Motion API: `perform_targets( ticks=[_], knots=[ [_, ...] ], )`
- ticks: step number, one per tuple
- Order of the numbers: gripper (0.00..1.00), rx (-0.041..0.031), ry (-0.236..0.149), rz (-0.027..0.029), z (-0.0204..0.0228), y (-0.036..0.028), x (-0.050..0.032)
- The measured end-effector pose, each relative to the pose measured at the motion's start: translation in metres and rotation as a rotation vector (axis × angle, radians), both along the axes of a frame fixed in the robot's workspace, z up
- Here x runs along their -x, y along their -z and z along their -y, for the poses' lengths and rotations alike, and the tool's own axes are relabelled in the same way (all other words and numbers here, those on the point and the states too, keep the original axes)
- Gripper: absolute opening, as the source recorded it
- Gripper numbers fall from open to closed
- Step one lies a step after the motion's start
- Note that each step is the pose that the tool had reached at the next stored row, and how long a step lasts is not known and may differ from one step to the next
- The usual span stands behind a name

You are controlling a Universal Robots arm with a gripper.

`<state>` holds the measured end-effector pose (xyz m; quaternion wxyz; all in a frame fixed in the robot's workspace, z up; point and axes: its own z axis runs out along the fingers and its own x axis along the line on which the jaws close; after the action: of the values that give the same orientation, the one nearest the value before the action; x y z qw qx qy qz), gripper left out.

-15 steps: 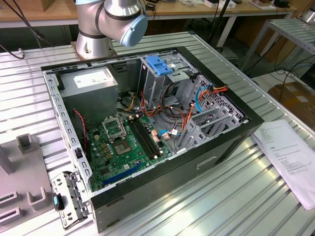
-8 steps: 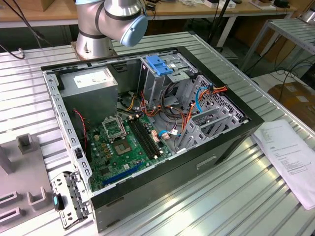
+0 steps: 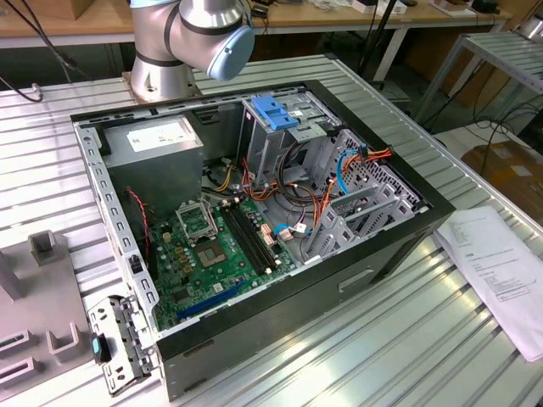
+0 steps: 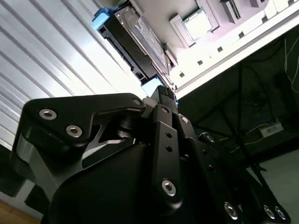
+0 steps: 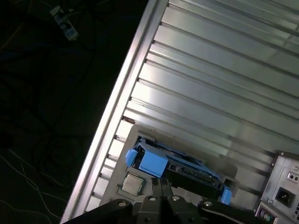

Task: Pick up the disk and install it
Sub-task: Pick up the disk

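Disk (image 5: 187, 169) lying flat near tabletop (image 5: 210, 70) edge, blue rail end facing arm, handy for pickup; fingers (image 5: 167, 189) sitting drawn together, no gap showing, tips well above the disk; actual grip, cannot tell; open computer case (image 3: 280, 314) waiting, not yet loaded.

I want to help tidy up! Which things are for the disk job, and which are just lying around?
For the job: disk, gripper, open computer case, drive cage.
Just lying about: paper sheet, small square chip, grey holder block.
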<state>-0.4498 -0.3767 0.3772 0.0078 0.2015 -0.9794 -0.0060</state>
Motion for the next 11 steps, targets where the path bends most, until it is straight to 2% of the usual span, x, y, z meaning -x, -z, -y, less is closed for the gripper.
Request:
perform_targets(
  ticks=[2, 5, 11],
  knots=[
    [0.11, 0.0, -0.043, 0.0005, 0.0, 0.0003, 0.0],
    [0.11, 0.0001, -0.152, 0.0038, 0.0, 0.0016, 0.0],
    [0.11, -0.0001, -0.295, 0.0057, 0.0, 0.0036, 0.0]
  ],
)
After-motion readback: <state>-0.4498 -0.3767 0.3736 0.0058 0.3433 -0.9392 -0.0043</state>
